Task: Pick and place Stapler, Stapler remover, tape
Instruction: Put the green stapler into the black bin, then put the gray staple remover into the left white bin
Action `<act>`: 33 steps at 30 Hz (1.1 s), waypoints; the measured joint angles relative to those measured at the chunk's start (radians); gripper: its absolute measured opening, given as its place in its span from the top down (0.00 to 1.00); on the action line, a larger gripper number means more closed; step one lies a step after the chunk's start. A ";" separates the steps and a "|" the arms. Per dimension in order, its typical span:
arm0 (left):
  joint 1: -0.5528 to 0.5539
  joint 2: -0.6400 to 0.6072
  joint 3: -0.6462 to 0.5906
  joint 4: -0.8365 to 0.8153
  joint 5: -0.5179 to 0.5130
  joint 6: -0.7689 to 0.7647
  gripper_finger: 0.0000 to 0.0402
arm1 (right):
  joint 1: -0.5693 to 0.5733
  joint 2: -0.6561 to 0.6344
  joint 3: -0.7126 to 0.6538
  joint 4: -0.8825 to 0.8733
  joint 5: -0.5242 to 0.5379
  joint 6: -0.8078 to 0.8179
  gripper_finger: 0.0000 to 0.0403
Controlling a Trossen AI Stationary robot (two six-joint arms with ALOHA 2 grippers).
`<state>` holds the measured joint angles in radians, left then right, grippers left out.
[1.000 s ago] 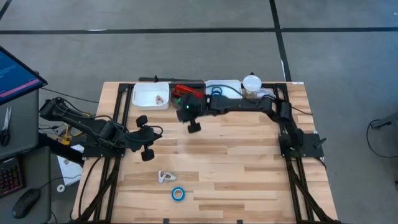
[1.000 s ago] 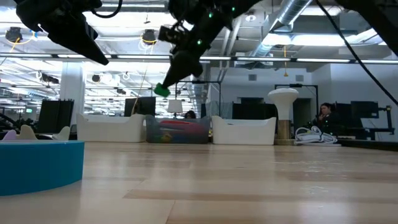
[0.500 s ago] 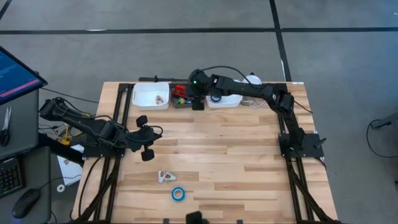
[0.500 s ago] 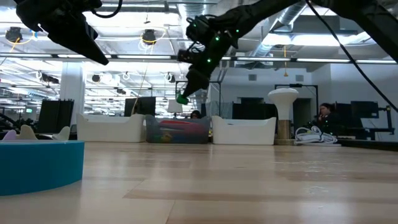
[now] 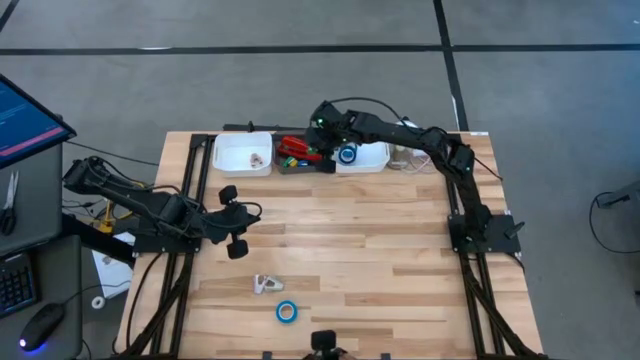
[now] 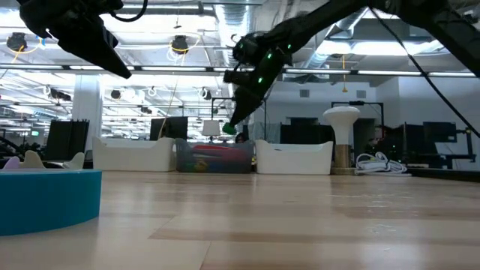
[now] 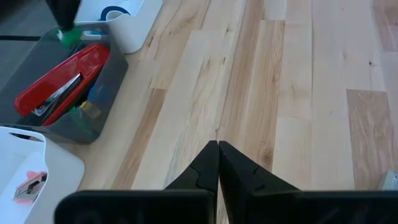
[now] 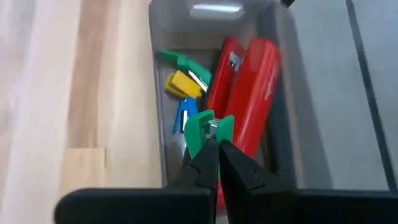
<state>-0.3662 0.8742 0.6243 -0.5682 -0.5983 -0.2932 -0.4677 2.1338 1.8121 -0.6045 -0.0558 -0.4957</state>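
The red stapler (image 5: 297, 150) lies on its side in the grey tray (image 5: 283, 166) at the middle of the table's far edge. It is long and shiny. Small green, yellow and blue staple removers (image 8: 183, 84) lie beside it in the same tray. One green staple remover (image 8: 208, 130) hangs above the tray, pinched at its top. One blue tape (image 5: 347, 155) roll sits in the white bin (image 5: 375, 160) just right of the tray. Another blue tape roll (image 5: 287, 312) lies flat near the table's front edge.

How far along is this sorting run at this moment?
Done: red stapler and small coloured removers lie in the grey bin; one blue tape roll sits in the white tray. In hand: right gripper holds a green remover over the bin. Left: tape and a white piece on the table.
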 joint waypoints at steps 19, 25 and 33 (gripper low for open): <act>0.000 0.000 0.000 0.000 0.000 0.000 0.99 | 0.016 0.088 0.008 0.037 0.036 0.007 0.99; 0.000 0.000 0.000 0.000 0.000 0.000 0.99 | 0.025 0.088 0.008 0.058 0.038 0.003 0.88; 0.000 0.000 0.000 0.000 0.000 0.000 0.99 | 0.034 0.088 0.008 0.133 0.094 -0.001 0.75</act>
<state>-0.3660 0.8742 0.6246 -0.5682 -0.5983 -0.2932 -0.4334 2.2223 1.8198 -0.4713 0.0381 -0.4967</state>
